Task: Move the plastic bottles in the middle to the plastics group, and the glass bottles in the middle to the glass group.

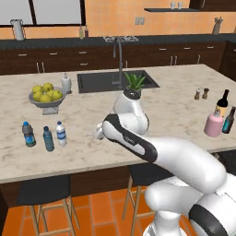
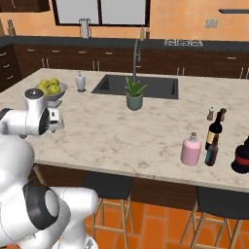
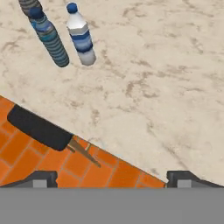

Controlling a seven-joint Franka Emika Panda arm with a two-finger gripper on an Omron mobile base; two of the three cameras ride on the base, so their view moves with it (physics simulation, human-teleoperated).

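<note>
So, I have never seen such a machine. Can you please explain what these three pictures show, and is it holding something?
It is a white robot arm in a simulated kitchen. Two pictures come from cameras behind the arm, left and right; the third looks down from its hand. On the counter stand three water bottles on the left, and a pink bottle, a slim dark bottle and a wine bottle on the right. The tool is open and holds nothing.

Three water bottles [image 1: 45, 135] stand grouped near the fruit bowl [image 1: 45, 102].
</note>
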